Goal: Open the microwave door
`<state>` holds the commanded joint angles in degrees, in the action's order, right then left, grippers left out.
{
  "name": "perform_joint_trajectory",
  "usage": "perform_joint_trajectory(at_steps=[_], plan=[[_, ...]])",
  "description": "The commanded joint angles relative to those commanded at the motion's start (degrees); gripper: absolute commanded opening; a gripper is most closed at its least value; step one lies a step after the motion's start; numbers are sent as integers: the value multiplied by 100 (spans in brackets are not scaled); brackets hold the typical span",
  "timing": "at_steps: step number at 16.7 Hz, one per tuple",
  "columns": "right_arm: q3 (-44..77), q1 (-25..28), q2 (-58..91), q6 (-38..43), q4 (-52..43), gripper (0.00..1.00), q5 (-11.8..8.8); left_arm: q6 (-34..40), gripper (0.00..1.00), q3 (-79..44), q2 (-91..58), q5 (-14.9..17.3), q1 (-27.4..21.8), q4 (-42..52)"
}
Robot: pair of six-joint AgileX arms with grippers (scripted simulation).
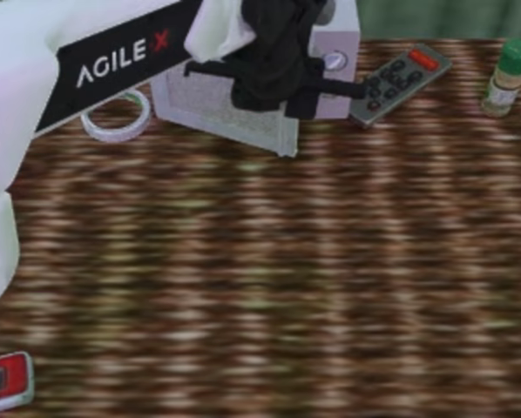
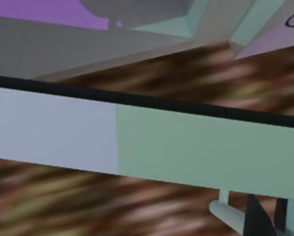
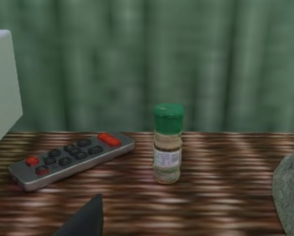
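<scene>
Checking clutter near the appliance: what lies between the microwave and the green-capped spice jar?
The top view shows the grey remote lying on the table between the microwave and the spice jar; the left gripper reaches beside it.

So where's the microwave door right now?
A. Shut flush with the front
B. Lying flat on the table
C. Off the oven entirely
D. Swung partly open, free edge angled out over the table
D: in the top view the microwave door angles out from the microwave, its free edge on the knob-panel side, with the left tool at that front.
</scene>
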<state>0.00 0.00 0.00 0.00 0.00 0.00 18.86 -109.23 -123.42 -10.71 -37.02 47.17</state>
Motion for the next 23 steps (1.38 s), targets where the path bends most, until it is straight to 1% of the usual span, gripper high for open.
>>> perform_joint_trajectory(at_steps=[6, 8, 15, 23], plan=[[0, 0, 0, 0, 0, 100, 0, 0, 0, 0, 0, 0, 0, 0], [0, 0, 0, 0, 0, 100, 0, 8, 0, 16, 5, 43, -36, -14], [0, 0, 0, 0, 0, 100, 0, -584, 0, 790, 509, 317, 101, -377], [0, 0, 0, 0, 0, 100, 0, -600, 0, 809, 519, 325, 105, -385]])
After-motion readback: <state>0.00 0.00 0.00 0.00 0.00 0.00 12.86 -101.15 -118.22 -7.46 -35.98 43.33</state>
